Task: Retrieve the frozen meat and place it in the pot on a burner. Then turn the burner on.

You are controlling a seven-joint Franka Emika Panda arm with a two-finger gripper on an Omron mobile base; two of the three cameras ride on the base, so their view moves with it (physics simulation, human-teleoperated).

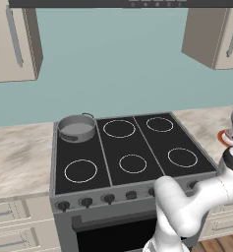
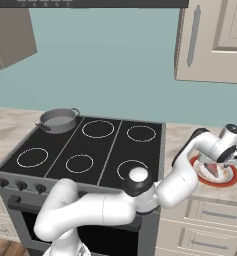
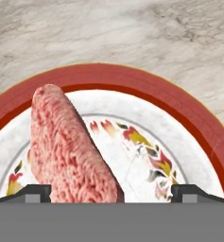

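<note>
While tool [image 3: 111,194] gapes wide over plate [image 3: 189,123] | frozen meat [image 3: 66,151] between fingertips, lower end cut off

The frozen meat [image 3: 68,151] and red-rimmed plate [image 3: 146,90] run off the hand view's lower edge; the arm partly hides the plate in the right base view.

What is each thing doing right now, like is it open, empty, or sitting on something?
frozen meat: lying on the plate, between the open fingertips, not gripped.
plate: on the counter right of the stove, holding the meat.
gripper: open, low over the plate.
pot: empty, on the cooktop's back left zone.
cooktop: no zone glowing.
</note>
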